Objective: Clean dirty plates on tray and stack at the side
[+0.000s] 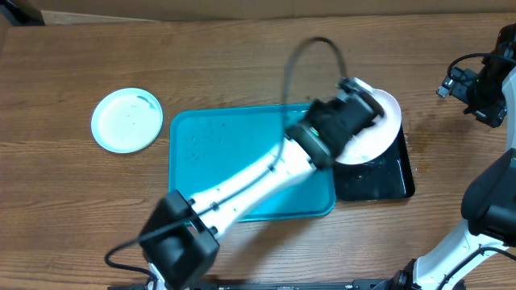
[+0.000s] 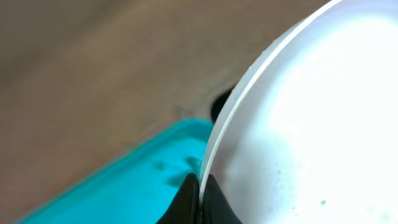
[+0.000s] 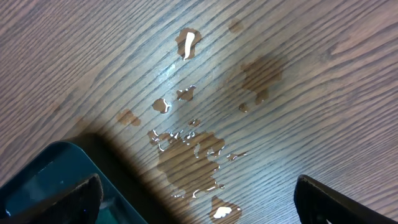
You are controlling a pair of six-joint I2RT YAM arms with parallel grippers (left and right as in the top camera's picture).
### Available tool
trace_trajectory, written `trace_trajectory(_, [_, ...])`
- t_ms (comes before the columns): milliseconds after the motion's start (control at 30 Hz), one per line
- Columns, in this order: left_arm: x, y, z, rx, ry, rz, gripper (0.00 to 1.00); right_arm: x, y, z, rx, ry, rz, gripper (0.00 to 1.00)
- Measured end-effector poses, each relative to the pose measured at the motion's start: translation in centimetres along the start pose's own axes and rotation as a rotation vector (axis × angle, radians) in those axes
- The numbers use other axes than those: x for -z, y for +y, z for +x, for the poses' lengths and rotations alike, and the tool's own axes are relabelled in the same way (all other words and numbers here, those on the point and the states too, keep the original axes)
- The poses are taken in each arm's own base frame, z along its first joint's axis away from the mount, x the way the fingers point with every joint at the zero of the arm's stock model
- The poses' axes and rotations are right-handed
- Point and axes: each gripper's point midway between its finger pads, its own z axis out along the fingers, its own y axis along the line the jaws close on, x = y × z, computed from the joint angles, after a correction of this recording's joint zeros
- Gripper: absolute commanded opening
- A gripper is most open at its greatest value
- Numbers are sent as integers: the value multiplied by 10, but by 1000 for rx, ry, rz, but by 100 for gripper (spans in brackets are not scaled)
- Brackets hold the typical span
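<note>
Fingertips of the left pincer (image 2: 200, 186) are pinched tight on the rim of the white plate (image 2: 311, 124), which fills the left wrist view and shows a few small specks on its face. Just beneath and behind it runs the edge of the turquoise tray (image 1: 210, 161), wet-speckled and, as far as the overhead view shows, carrying no plates. The held plate sits over the far end of the black tray (image 1: 387, 181), just right of the turquoise one; whether it touches that tray I cannot tell. Farther left, the light blue plate (image 1: 126, 121) lies alone on the table (image 1: 242, 56), apart from the tray's left rim. At the far right, the right pincer (image 3: 199, 205) hangs spread wide and holding nothing above spilled water (image 3: 189, 155) on the wood. The yellow-green plate is nowhere in sight. I judge the job partway: the tray looks cleared, but no stack shows yet.
</note>
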Motion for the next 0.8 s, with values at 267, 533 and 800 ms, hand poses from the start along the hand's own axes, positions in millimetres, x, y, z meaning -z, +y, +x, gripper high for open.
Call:
trace_trajectory(267, [-22,103,9,479,180,362,4,0,0,0,0,0,0,100])
trace_trajectory(533, [4,292,97,998,347,203,4,0,0,0,0,1,0,100])
trace_trajectory(800, [58,435,210,1262,405,-256,4,0,0,0,0,0,0,100])
